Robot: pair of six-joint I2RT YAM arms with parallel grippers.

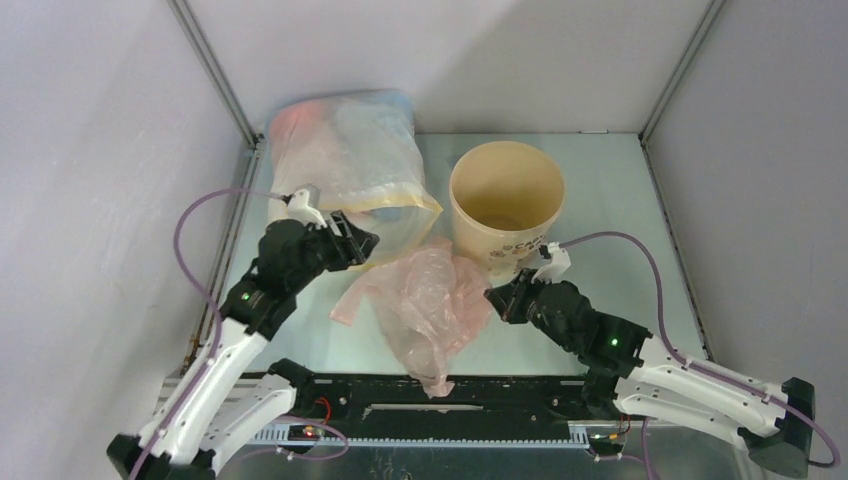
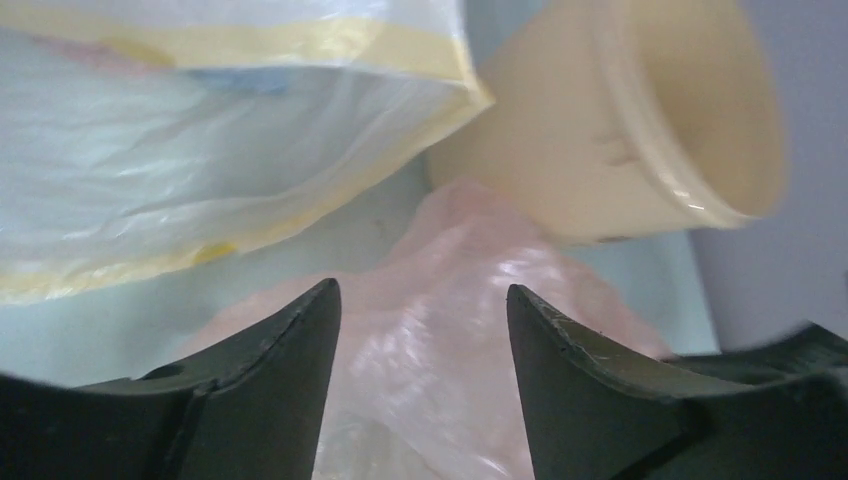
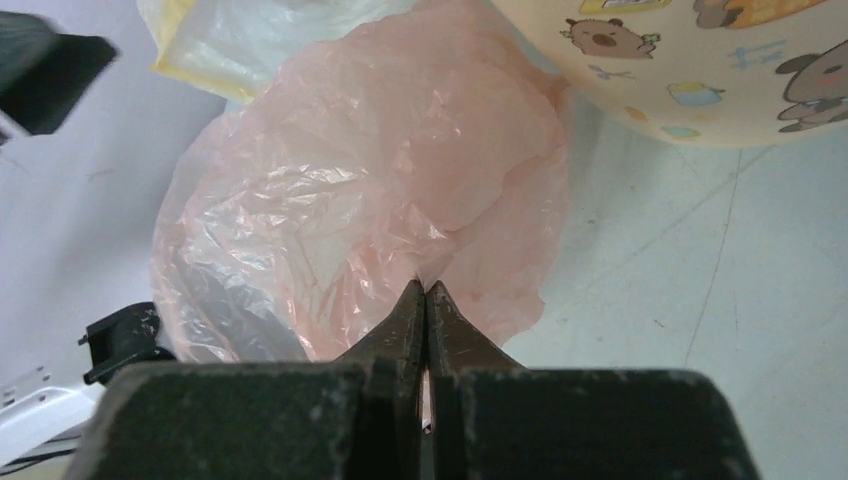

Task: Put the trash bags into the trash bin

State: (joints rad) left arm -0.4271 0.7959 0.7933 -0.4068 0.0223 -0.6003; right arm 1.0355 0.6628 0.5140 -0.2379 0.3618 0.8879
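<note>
**Pinch made, lift pending**

Thin, crinkly, translucent pale-pink plastic bag lies crumpled at centre frame, touching the tapered tan paper bucket just above and right of it. Right gripper is clamped tight on the film's edge, likely to lift it. Left gripper has its jaws well apart and empty, and hovers over the bag beside the clear yellow-hemmed sack.
</note>
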